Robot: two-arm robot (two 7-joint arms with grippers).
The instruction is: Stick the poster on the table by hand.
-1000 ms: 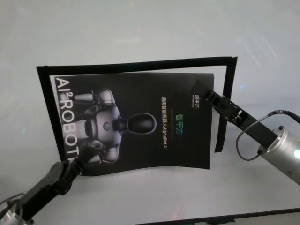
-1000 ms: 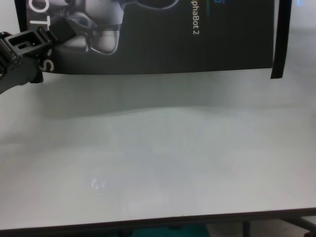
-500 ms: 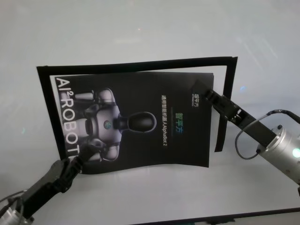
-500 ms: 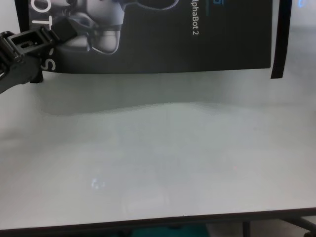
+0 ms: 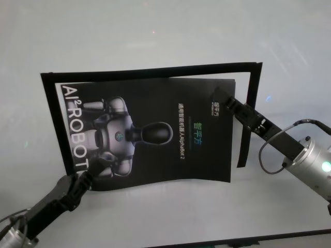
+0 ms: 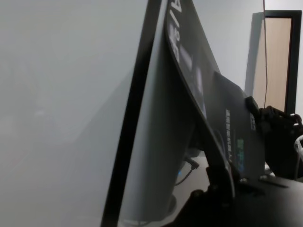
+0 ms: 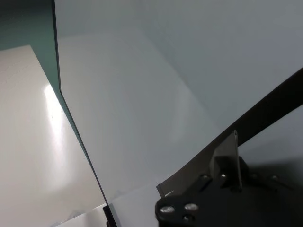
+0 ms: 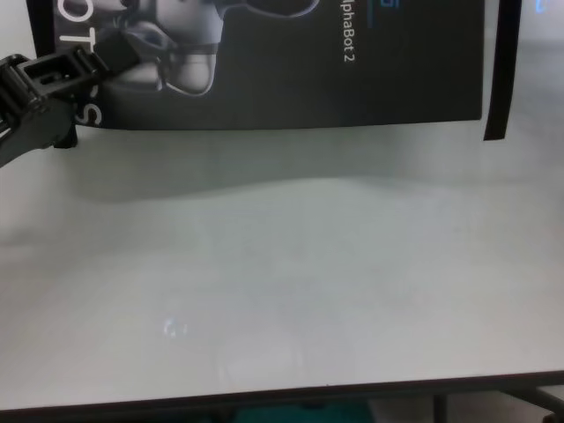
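Nearest the robot, the left claw (image 5: pixel 89 177) is clamped on the near left corner of the poster (image 5: pixel 155 134), its fingers closed over the printed lettering, as the chest view also shows (image 8: pixel 110 55). That corner is held up off the worktop (image 5: pixel 155 31): a shadow band lies on the bare surface below the sheet's near edge, and the left wrist view shows the sheet (image 6: pixel 208 109) bowing away from the pale surface beneath. Farther out, the right claw (image 5: pixel 226 102) is closed on the far right corner, so the two grips sit at opposite corners, which I judge is meant to keep the glossy sheet stretched and steerable while it is lowered. Behind and beside the poster, black tape strips (image 5: pixel 155 71) run along its far edge and both sides, the right one (image 5: pixel 247 113) lying clear of the sheet's edge. The poster is not yet flat; the likely next need is to bring the near edge down evenly, without creasing, so the sheet lies within the strips on the worktop.
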